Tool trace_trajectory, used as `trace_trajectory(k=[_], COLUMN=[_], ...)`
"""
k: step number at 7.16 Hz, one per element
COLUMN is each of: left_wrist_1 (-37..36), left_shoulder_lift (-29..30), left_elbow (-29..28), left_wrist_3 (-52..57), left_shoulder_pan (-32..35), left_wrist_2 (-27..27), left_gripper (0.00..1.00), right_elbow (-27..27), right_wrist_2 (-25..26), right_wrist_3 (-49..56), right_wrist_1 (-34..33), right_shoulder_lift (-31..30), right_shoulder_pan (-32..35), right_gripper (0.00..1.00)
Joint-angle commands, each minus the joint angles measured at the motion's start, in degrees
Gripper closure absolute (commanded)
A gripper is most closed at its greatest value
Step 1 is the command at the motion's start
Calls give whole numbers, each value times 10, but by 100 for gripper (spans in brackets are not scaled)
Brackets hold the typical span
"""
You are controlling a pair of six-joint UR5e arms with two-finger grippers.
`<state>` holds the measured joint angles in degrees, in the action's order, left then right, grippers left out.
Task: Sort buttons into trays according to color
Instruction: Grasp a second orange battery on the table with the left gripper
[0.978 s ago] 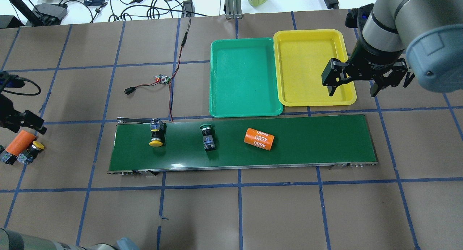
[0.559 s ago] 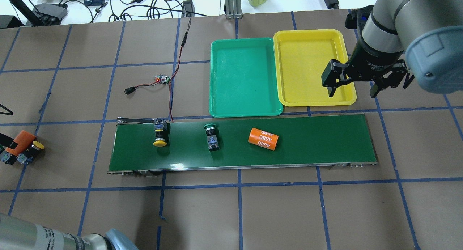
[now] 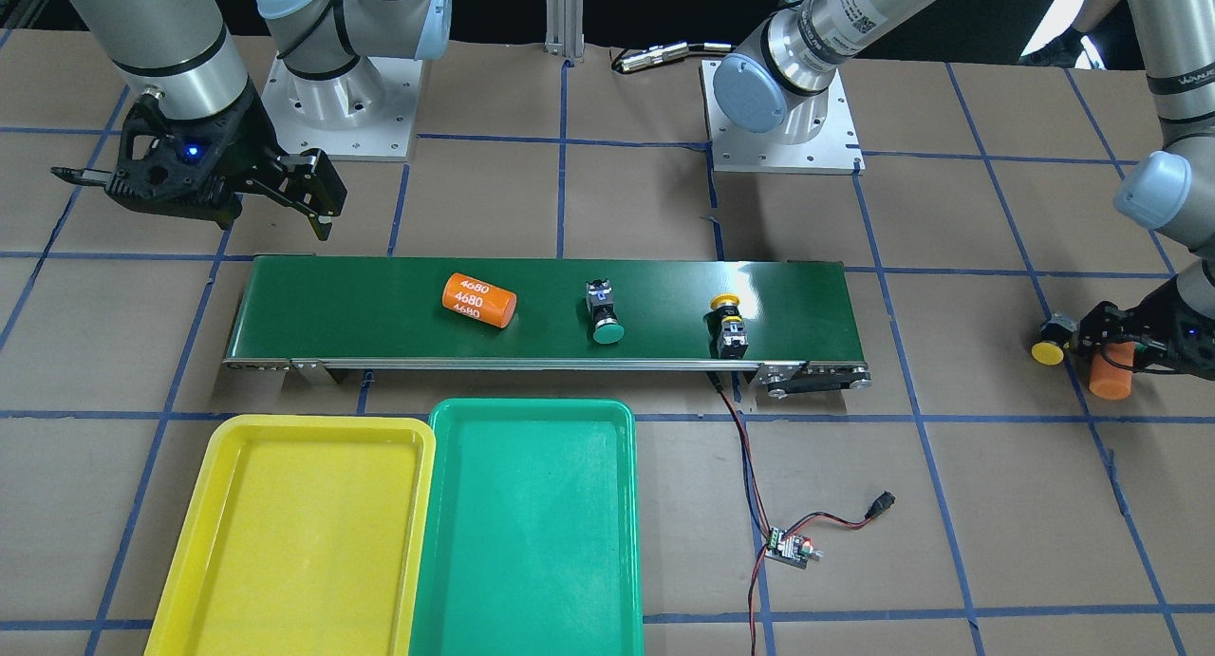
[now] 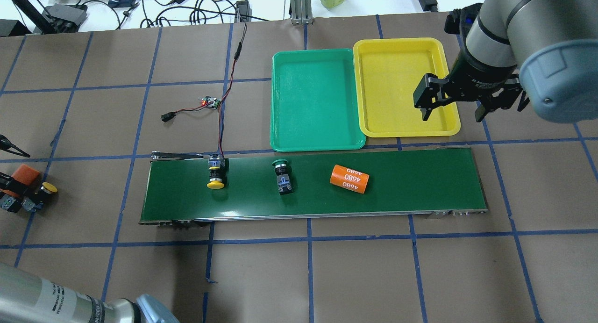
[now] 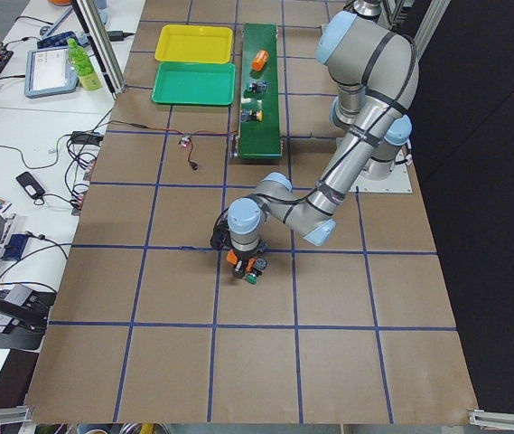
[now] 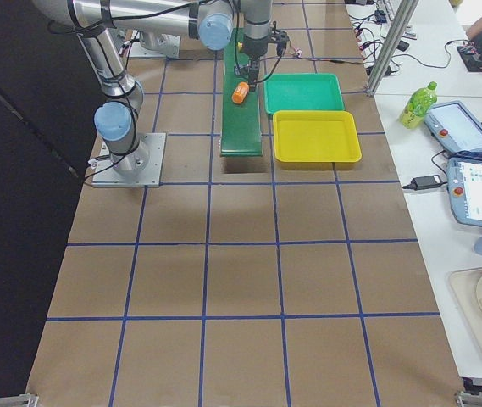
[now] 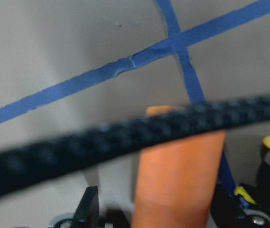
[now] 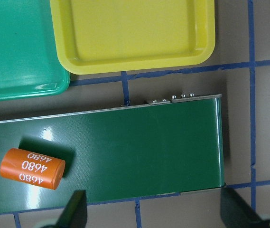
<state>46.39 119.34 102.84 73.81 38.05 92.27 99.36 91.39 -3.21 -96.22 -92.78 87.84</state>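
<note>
A yellow-capped button [image 4: 216, 175] and a green-capped button [image 4: 282, 176] lie on the dark green belt [image 4: 420, 183]. Both also show in the front view, the yellow one [image 3: 727, 322] and the green one [image 3: 605, 316]. The teal-green tray [image 4: 315, 98] and the yellow tray [image 4: 404, 87] sit side by side beyond the belt, both bare. My right gripper [image 4: 452, 116] is open and empty, hovering over the belt's right part. My left gripper [image 3: 1130, 345] is low at the table's far left and open. It straddles an orange cylinder [image 7: 177, 175], with another yellow-capped button [image 3: 1047, 350] beside it.
A second orange cylinder [image 4: 349, 178] marked 4680 lies on the belt right of the green-capped button, and shows in the right wrist view [image 8: 32, 168]. A small circuit board [image 4: 210, 102] with red and black wires lies left of the trays. A black cable crosses the left wrist view.
The two buttons and the orange cylinder on the belt have shifted right in the overhead view. My left gripper has come down around the orange cylinder at the far left. The right gripper barely moved.
</note>
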Motion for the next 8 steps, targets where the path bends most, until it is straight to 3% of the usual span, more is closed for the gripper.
trace_trajectory(k=[1,2,3,5,8], left_wrist_1=[-3,4,36,168,193], left_shoulder_lift=[-6,-29,-64,-151,-266], left_elbow=[0,-1,0,22,124], left_wrist_3=[6,-4,-23,-168,-403], left_shoulder_pan=[0,11,44,111,244], left_wrist_2=[0,3,6,-3,-39], left_gripper=[89,96,96,96,96], right_elbow=[0,0,2,31,54], right_wrist_2=[2,-1,-1,-10,-46], right_wrist_3=[2,7,1,0,1], right_wrist_1=[2,2,2,-15,-31], right_shoulder_lift=[1,0,0,-2,-3], right_shoulder_pan=[0,0,0,4,8], right_gripper=[0,0,0,0,0])
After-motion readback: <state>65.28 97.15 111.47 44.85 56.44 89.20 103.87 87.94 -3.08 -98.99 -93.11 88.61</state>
